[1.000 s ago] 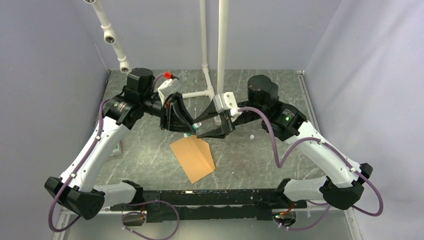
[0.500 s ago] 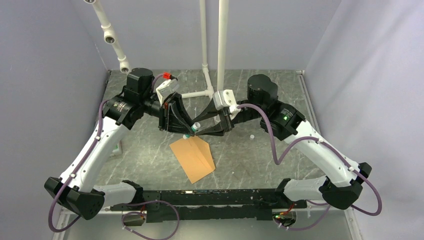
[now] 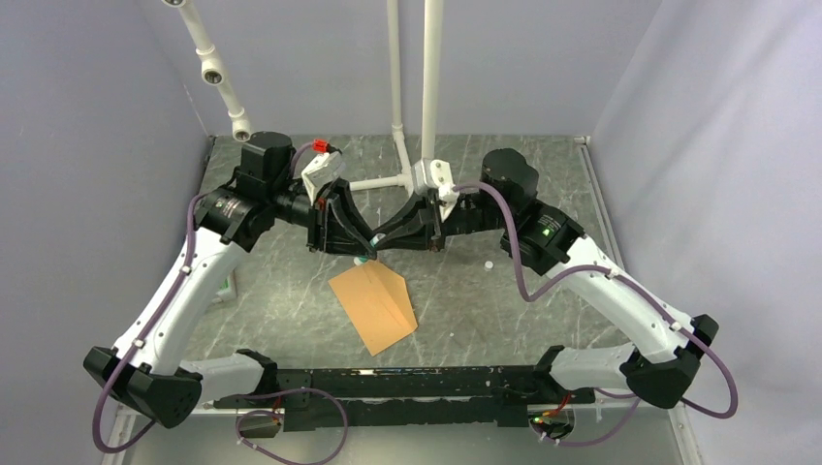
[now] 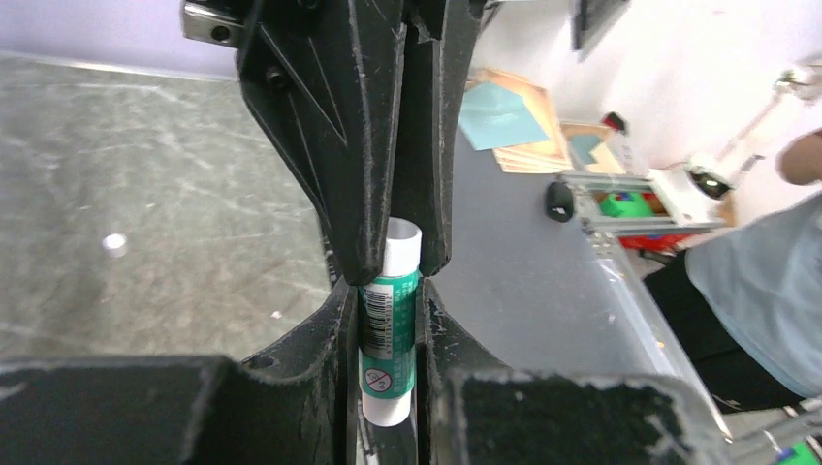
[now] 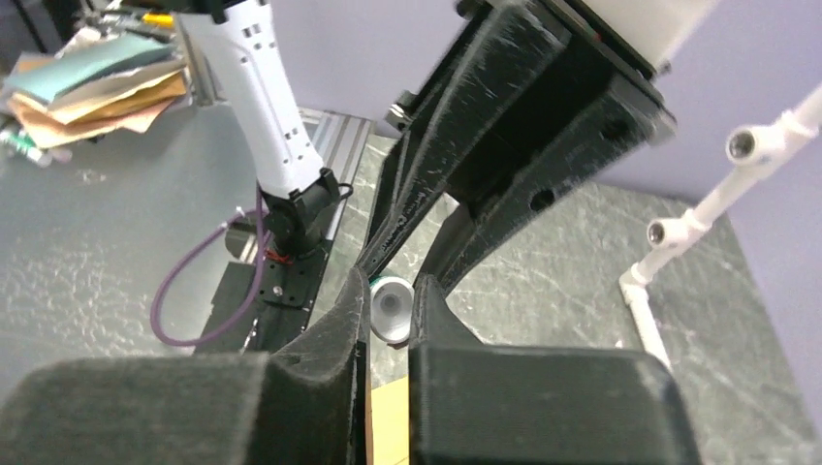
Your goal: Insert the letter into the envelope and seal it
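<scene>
Meeting above the desk's [image 3: 543, 310] middle, the left gripper [image 4: 386, 289] is clamped tight on the body of a green glue stick [image 4: 388, 334], and the right gripper [image 5: 392, 286] pinches its white end. The envelope [image 3: 373, 308] lies flat nearer the near edge, below and apart from both grippers, open surface left and right of it

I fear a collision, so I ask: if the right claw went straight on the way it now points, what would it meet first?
The glue stick, whose white end sits between the fingers of the right claw. Just behind it is the left claw, clamping the stick. Depth is unclear.
</scene>
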